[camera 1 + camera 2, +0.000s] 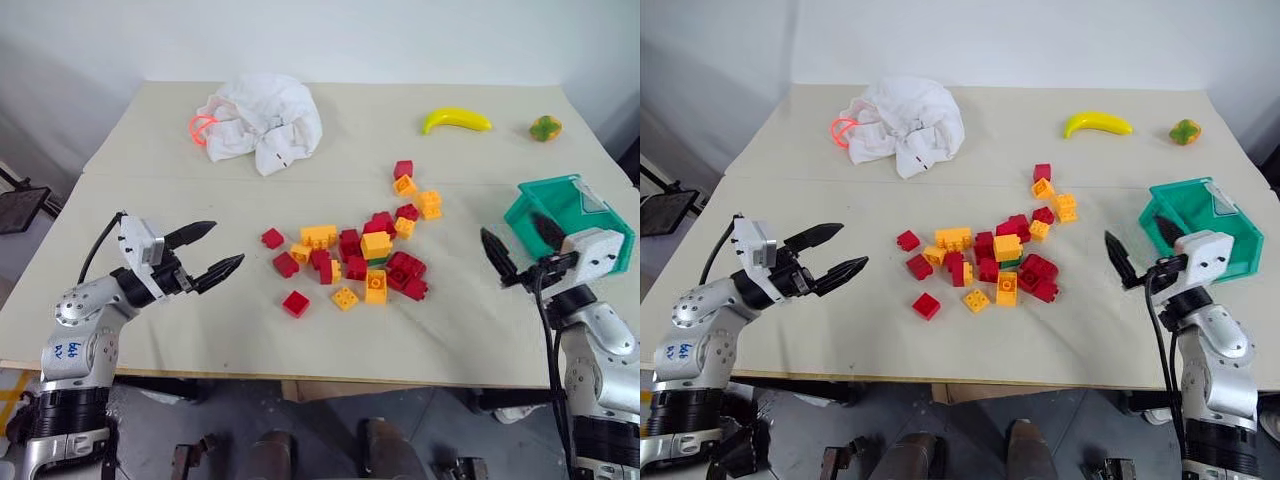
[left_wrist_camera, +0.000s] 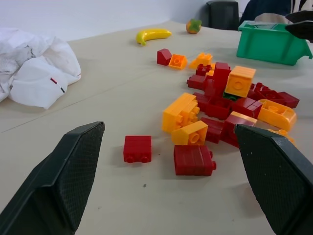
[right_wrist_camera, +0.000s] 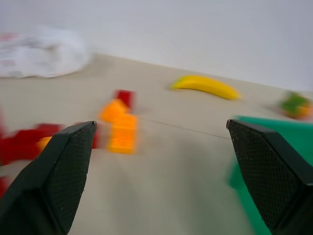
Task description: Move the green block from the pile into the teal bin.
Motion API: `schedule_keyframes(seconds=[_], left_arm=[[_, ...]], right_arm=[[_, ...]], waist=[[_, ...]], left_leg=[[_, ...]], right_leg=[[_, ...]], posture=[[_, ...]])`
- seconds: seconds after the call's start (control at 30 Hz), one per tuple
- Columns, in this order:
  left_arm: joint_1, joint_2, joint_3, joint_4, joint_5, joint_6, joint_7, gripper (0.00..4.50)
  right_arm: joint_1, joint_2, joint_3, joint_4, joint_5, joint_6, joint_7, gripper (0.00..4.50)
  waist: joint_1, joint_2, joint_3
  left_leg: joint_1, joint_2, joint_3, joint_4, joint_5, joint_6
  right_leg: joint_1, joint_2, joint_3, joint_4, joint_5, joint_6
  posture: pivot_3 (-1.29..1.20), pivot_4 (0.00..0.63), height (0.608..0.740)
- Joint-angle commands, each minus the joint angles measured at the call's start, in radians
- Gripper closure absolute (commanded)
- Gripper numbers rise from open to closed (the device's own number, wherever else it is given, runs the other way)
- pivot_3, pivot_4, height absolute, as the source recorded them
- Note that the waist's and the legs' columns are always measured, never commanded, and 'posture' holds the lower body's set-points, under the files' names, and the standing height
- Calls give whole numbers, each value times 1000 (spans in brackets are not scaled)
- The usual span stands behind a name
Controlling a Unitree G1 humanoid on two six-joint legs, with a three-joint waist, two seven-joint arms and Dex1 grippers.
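Jaws of both grippers stood apart, holding nothing.
The left gripper [image 1: 205, 254] was beside the pile [image 1: 362, 255], the right gripper [image 1: 522, 246] by the teal bin [image 1: 594, 213].

A robot test room or lab is showing here, not a home. A plain table [image 1: 200, 330] covered in beige sheeting is filling the middle of the frame, its seam running across the center, and bare white walls are rising along the top. Staged props are lying on it: toy bricks [image 1: 350, 255] in the center, a crumpled white cloth [image 1: 262, 122] at upper left, a toy banana [image 1: 456, 120] and toy fruit [image 1: 545, 128] at upper right, a teal bin [image 1: 565, 212] at right. Grey flooring is showing along the bottom edge.
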Motion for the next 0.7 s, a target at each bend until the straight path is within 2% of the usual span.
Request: schedule_keyframes(seconds=[0.03,0.17,0.4,0.53,0.7], left_arm=[[-4,42,24,12,7,-24,-42,0],[-2,72,40,32,8,-39,-71,0],[63,118,34,31,-3,-60,-194,0],[91,121,11,-1,38,-150,-239,0],[75,121,8,-29,11,-97,-233,0]], right_arm=[[1,-49,-1,-82,82,50,105,839],[43,-137,65,-132,99,93,288,2105],[59,-194,162,-164,98,119,471,4389],[37,-179,228,-127,69,103,534,4475],[-58,-123,326,-58,1,153,490,4475]], waist=[[1,0,0],[2,0,0],[1,0,0],[3,0,0],[3,-1,0]], left_leg=[[0,0,0,0,0,0],[0,0,-1,0,0,0],[0,1,-2,0,0,0],[-1,2,-3,0,-1,0],[-1,2,-3,1,-1,0]], right_leg=[[0,0,0,0,0,0],[1,-1,-1,-1,0,0],[2,-3,-2,-4,0,0],[2,-3,-3,-6,0,0],[3,-4,-3,-7,1,-1]], posture=[[0,150,740],[0,150,740],[0,150,740],[0,150,740],[0,150,740]])
